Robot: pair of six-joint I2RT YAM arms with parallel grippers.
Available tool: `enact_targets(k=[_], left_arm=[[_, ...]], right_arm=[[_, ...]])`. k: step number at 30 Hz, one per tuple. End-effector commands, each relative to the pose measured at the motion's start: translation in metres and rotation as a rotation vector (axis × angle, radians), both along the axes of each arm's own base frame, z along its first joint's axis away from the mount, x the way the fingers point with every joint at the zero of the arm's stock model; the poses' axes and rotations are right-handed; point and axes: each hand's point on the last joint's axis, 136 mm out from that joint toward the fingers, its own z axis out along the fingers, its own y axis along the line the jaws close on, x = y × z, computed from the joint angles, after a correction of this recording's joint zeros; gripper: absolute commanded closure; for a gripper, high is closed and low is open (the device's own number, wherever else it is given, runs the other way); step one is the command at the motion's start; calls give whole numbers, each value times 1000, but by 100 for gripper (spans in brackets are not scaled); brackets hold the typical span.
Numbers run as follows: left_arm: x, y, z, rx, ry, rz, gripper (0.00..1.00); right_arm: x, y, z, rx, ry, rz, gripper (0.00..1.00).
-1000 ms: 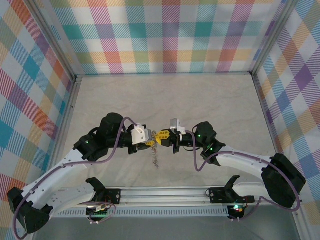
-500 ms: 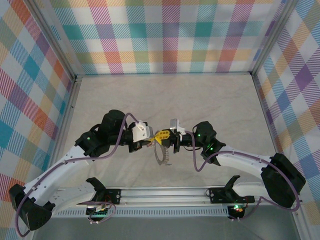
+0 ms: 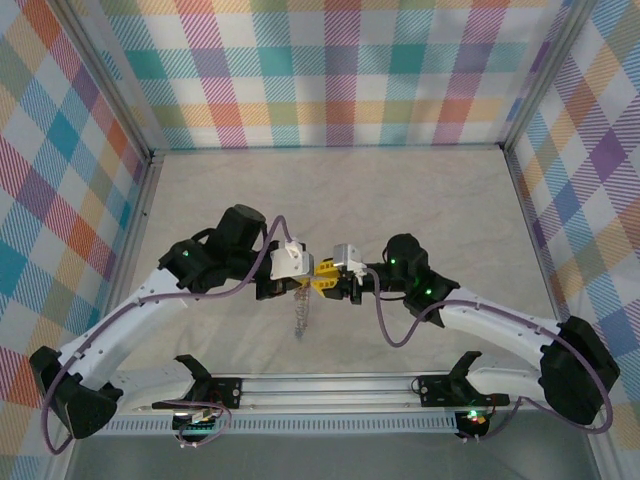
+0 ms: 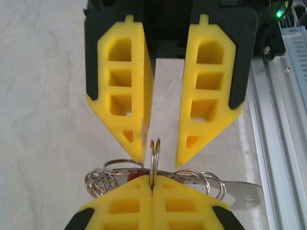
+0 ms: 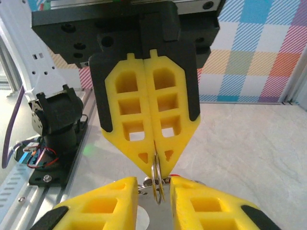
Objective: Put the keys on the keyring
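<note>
The left jaws, part-open a second ago, now pinch the thin silver wire keyring [image 4: 153, 160]; the right jaws have parted narrowly (ring between them), above the pale counter [image 3: 400, 200].

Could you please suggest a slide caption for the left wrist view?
Left gripper shut on the keyring, facing the open right gripper.

table [image 3: 420, 200]: pale, marbled; walls [image 3: 330, 70]: plaid; rail [image 3: 330, 386]: metal, near edge
</note>
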Motion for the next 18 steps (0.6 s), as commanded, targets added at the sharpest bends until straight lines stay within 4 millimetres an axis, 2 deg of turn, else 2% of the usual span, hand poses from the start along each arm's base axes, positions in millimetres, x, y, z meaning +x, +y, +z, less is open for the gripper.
enact_targets(k=[1, 4, 8, 12, 13, 14, 17, 18], left_arm=[[-10, 4, 9, 33, -9, -70, 100], [-12, 6, 8, 70, -5, -89, 100], [-12, 8, 7, 109, 6, -97, 100], [-15, 4, 8, 96, 34, -106, 100], [-15, 3, 9, 86, 39, -103, 100], [-14, 1, 10, 66, 42, -96, 98], [-8, -3, 13, -19, 39, -42, 78], [-6, -4, 14, -51, 35, -21, 75]], right_arm=[[-12, 0, -2, -67, -37, 71, 76], [-9, 2, -3, -81, -30, 74, 76], [-5, 6, -5, -94, -6, 72, 81], [-5, 12, -2, -61, 15, 84, 100], [-5, 12, 0, -48, 15, 85, 100], [-5, 13, 2, -27, 16, 82, 100], [-1, 9, 17, 87, -8, 33, 100], [0, 8, 22, 114, -11, 23, 100]])
